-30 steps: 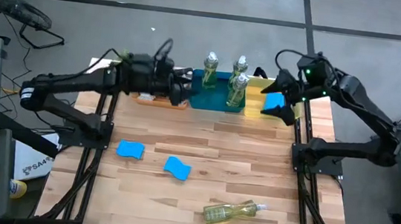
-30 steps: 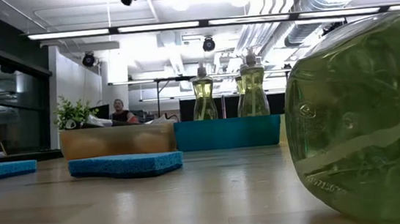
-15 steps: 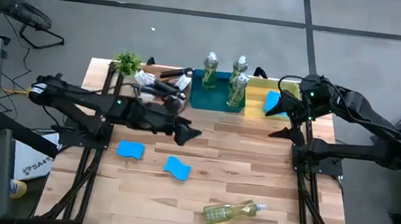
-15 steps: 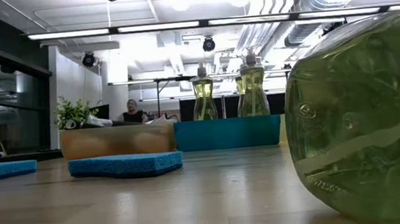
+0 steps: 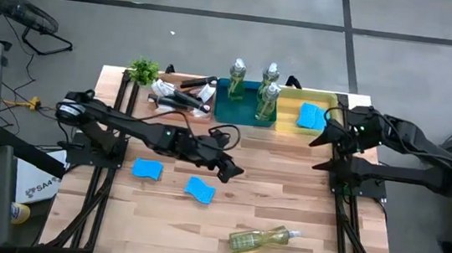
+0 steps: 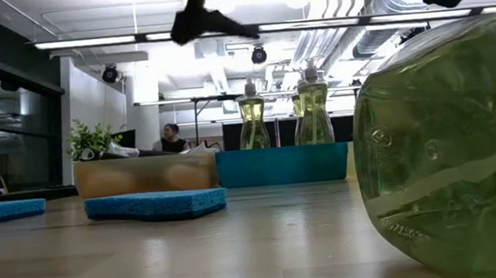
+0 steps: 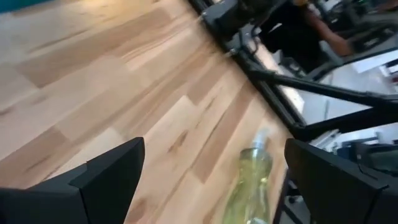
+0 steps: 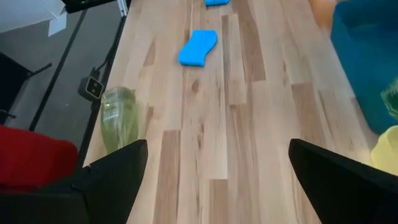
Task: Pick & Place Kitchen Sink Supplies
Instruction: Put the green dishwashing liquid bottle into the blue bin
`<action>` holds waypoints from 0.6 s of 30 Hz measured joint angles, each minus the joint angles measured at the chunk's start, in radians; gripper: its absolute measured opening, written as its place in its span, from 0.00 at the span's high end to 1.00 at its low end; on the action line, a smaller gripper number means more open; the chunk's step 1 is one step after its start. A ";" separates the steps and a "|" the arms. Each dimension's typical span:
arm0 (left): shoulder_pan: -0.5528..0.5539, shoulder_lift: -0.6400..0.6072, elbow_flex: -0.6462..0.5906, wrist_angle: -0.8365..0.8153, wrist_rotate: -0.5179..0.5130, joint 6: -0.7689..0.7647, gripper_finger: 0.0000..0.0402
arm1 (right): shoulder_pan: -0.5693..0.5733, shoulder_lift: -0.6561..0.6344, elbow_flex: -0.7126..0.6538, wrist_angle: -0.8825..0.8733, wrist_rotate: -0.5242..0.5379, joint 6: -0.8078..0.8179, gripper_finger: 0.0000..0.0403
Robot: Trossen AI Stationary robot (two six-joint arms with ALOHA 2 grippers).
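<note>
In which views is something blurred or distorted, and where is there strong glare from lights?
Low view: the lying bottle sits so near the lens that it looms huge, and the ceiling lights glare white. Left wrist view: the table and the bottle are smeared. Right wrist view: the sponge is fairly sharp. High view: evenly lit, no strong glare.

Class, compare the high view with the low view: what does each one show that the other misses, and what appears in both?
Only the high view shows the whole table, both whole arms, the two sponges in the yellow bin, and the brushes. Only the low view shows the room's ceiling lights and a person far behind. Both show at least part of the open left gripper over the table's middle and the open right gripper by the yellow bin, the fallen bottle, two blue sponges on the wood, the upright bottles in the teal bin, and the potted plant.
</note>
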 joint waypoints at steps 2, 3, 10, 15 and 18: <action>0.001 0.020 -0.001 0.012 0.018 0.000 0.05 | 0.019 -0.018 -0.008 -0.003 0.014 0.018 0.04; 0.002 0.025 -0.001 0.008 0.031 0.000 0.05 | 0.030 -0.023 -0.009 -0.008 0.023 0.025 0.04; 0.006 0.056 0.001 0.013 0.087 0.058 0.05 | 0.118 -0.014 0.008 0.007 0.094 0.101 0.04; 0.006 0.065 -0.001 0.007 0.100 0.090 0.05 | 0.201 0.004 0.009 0.009 0.203 0.161 0.04; 0.006 0.069 0.000 0.002 0.108 0.112 0.05 | 0.256 0.027 0.009 0.008 0.260 0.198 0.04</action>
